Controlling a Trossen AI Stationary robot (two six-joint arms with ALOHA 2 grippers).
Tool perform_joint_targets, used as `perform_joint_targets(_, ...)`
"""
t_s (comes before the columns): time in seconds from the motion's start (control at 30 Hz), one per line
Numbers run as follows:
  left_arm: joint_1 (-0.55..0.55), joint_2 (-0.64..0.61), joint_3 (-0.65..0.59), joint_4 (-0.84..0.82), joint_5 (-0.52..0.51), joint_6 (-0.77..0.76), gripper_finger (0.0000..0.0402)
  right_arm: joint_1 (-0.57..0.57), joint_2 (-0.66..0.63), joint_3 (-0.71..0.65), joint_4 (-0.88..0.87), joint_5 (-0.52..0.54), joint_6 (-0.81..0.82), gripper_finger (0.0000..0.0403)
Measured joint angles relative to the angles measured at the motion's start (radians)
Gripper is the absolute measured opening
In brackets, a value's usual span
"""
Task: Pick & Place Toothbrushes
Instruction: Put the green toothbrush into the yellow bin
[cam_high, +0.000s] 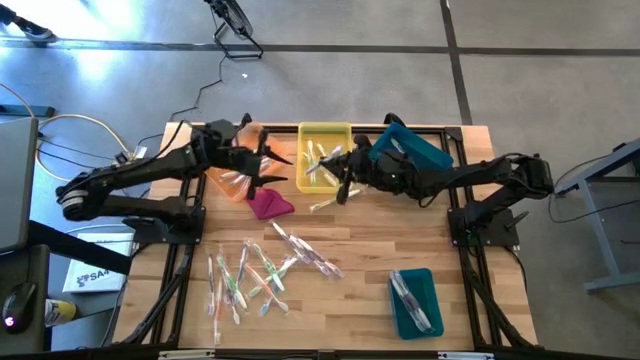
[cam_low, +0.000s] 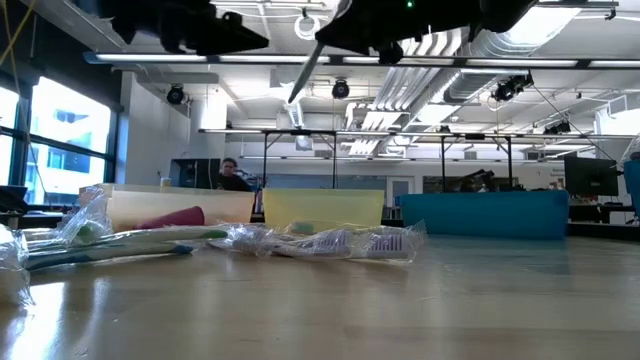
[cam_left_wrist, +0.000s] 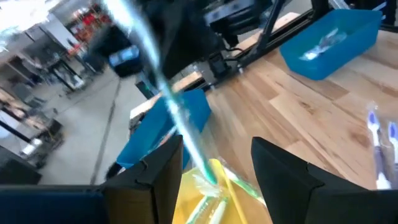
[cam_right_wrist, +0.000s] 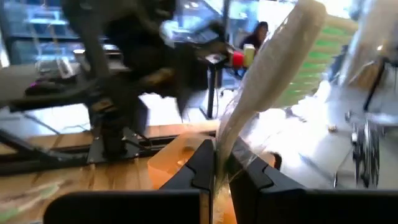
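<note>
1. Toothbrushes (cam_high: 250, 275), thin plastic sticks in crinkly clear wrappers with white, green, pink and blue showing, are seen scattered over the pale butcher-block wooden table (cam_high: 360, 245), mostly on its near left part.
2. One wrapped toothbrush (cam_right_wrist: 267, 93), white with green bristles under glossy film, is pinched between the closed fingers of the right gripper (cam_high: 345, 190) high above the yellow rectangular plastic bin (cam_high: 322, 155).
3. More wrapped brushes are seen inside that yellow bin, and a few in the teal rectangular plastic bin (cam_high: 415, 300) near the table's front right.
4. Left gripper (cam_high: 262, 170) is held with fingers spread and nothing between them, over the translucent orange plastic bin (cam_high: 232, 170).
5. Magenta crumpled cloth lump (cam_high: 268, 204) is seen lying just beside the orange bin.
</note>
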Motion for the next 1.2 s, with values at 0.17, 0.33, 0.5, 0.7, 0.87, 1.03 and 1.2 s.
perform_joint_targets(0.17,-0.001,-0.137,-0.100,-0.003,0.000,0.008,0.0184,-0.056,0.000,0.078,-0.232,-0.003,0.126,0.0018)
perform_joint_targets(0.33,-0.001,-0.289,-0.212,-0.001,0.002,0.008,0.0184,-0.100,0.000,0.151,-0.365,-0.010,0.160,0.0018)
perform_joint_targets(0.5,-0.001,-0.449,-0.319,0.003,-0.018,0.007,0.0184,-0.158,0.007,0.175,-0.405,-0.071,0.201,0.0018)
perform_joint_targets(0.7,-0.001,-0.606,-0.394,-0.003,-0.017,-0.016,0.0184,-0.226,0.062,0.175,-0.433,-0.132,0.307,0.0018)
perform_joint_targets(0.87,-0.001,-0.685,-0.412,-0.010,-0.017,-0.023,0.0184,-0.271,0.144,0.174,-0.421,-0.210,0.392,0.0018)
perform_joint_targets(1.03,-0.001,-0.697,-0.412,-0.028,-0.017,-0.024,0.0184,-0.314,0.223,0.174,-0.415,-0.276,0.476,0.0018)
perform_joint_targets(1.2,-0.001,-0.693,-0.413,-0.032,-0.017,-0.024,0.0184,-0.342,0.281,0.174,-0.417,-0.322,0.536,0.0018)
